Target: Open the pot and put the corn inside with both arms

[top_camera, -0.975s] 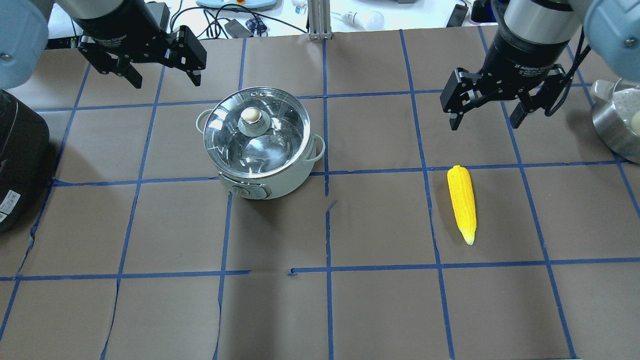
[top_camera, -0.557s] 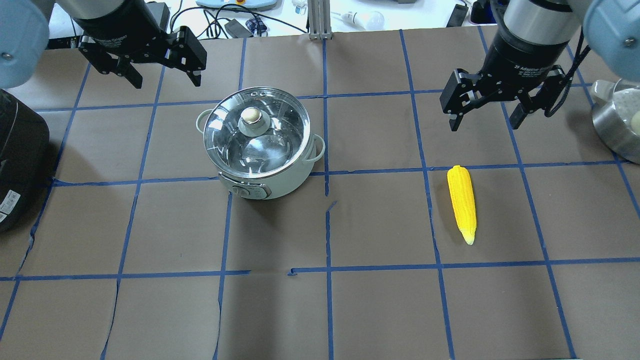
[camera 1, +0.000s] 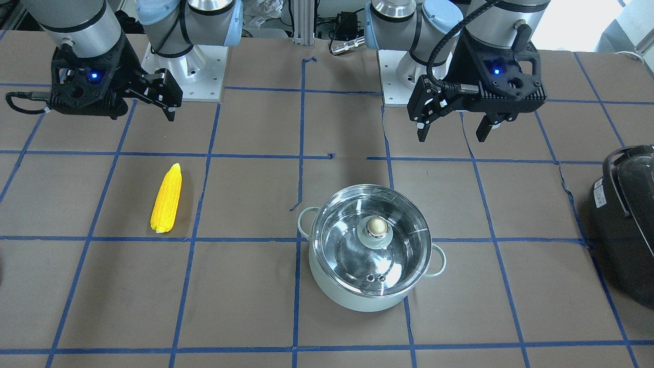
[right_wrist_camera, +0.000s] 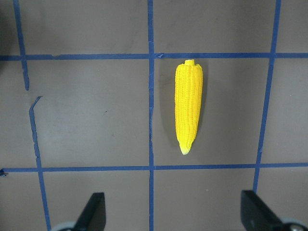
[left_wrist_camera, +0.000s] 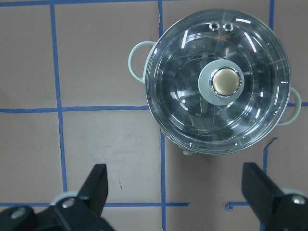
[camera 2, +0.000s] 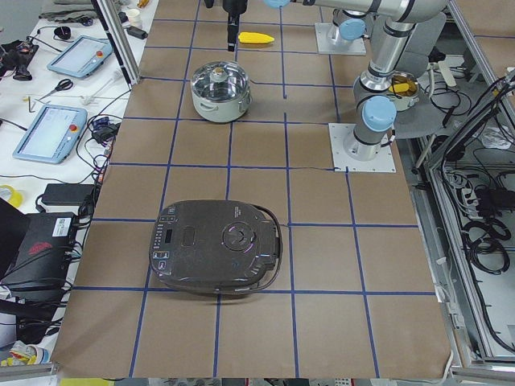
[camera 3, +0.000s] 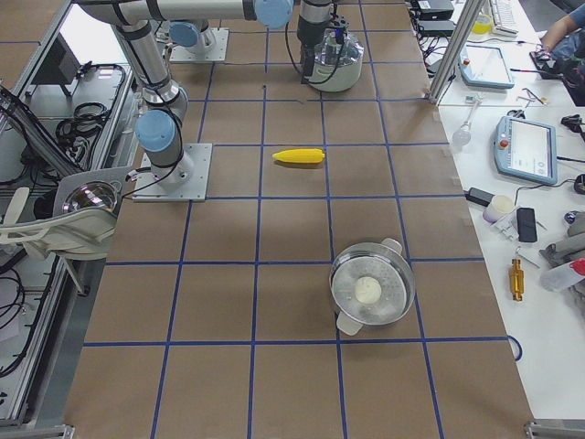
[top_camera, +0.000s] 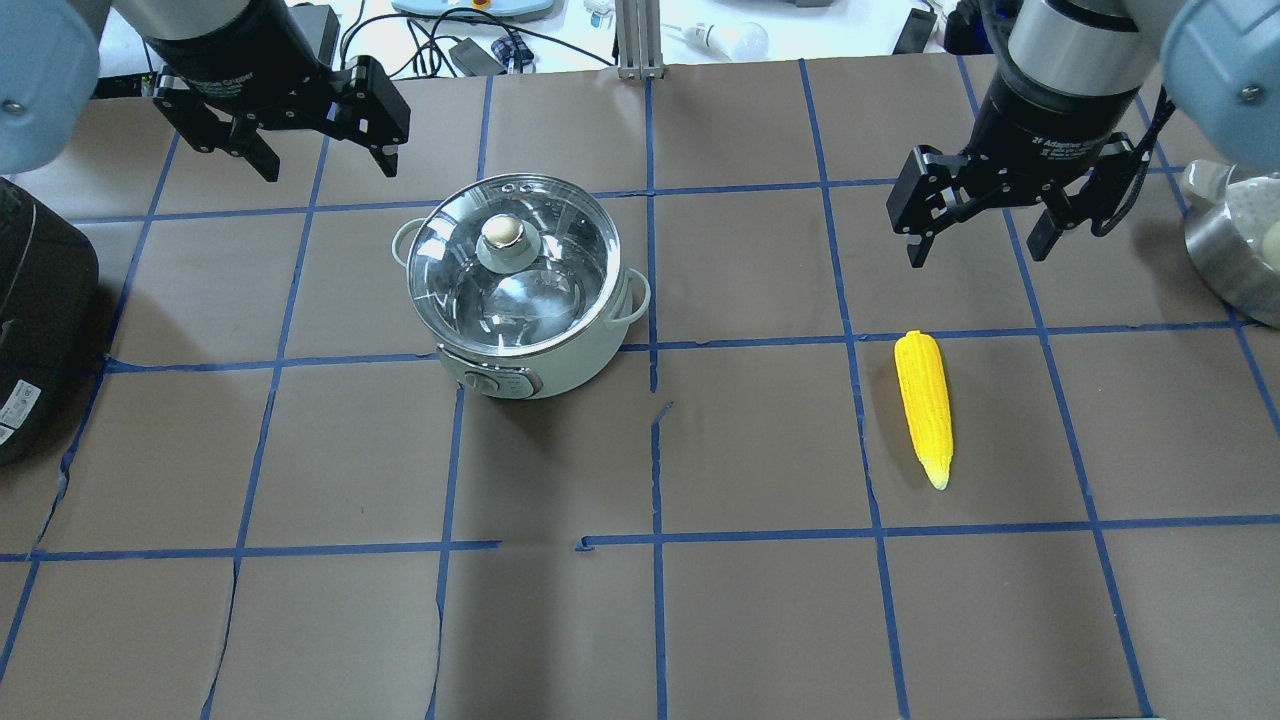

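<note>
The pale mint pot (top_camera: pixel 545 372) stands left of the table's middle with its glass lid (top_camera: pixel 545 295) on and the brassy knob (top_camera: pixel 502 231) up; it also shows in the front view (camera 1: pixel 352 301) and the left wrist view (left_wrist_camera: pixel 217 82). The yellow corn (top_camera: pixel 924 405) lies on the right half, tip toward me, and shows in the right wrist view (right_wrist_camera: pixel 188 113). My left gripper (top_camera: pixel 328 165) hangs open and empty beyond the pot, to its left. My right gripper (top_camera: pixel 977 255) hangs open and empty just beyond the corn.
A large black appliance (top_camera: pixel 35 320) sits at the table's left edge. A steel pot with a white lump (top_camera: pixel 1235 250) sits at the right edge. Blue tape lines grid the brown table cover. Cables and devices lie past the far edge.
Both grippers have stayed about where they were. Both stay open. The pot and the corn have not moved.
</note>
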Controlling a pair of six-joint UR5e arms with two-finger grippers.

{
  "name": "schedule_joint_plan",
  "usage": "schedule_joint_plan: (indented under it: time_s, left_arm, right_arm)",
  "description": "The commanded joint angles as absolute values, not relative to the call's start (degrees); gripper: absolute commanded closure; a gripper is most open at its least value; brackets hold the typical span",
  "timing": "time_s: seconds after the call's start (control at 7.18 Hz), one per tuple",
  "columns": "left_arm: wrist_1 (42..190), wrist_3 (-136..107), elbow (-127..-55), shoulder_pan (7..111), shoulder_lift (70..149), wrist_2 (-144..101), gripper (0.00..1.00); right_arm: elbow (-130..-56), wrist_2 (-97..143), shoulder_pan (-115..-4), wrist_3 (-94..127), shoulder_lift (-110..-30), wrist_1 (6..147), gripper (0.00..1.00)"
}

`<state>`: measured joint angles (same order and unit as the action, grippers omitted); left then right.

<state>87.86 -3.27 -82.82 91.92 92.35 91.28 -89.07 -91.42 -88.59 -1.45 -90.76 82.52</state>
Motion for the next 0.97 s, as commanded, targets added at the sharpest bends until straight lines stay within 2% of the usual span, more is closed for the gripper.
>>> schedule_joint_plan:
  time_s: [0.0,0.42,0.84]
  left_arm:
    - [87.2,-8.4,-82.7,92.7,94.9,89.3,0.0]
    - [78.0,-10.6,-82.7,96.8,104.6,89.6,0.0]
    - [74.7,-10.1,-83.3,98.3,109.4,89.6,0.0]
  right_arm:
    - [-88.7,-90.8,-88.6,-1.5,-91.0,82.3,0.0]
    - [-89.2,-90.6,-88.6,-1.1,-90.6,81.8,0.0]
    - [-89.1,-91.6,-88.6,-0.8,-90.7,82.7,0.0]
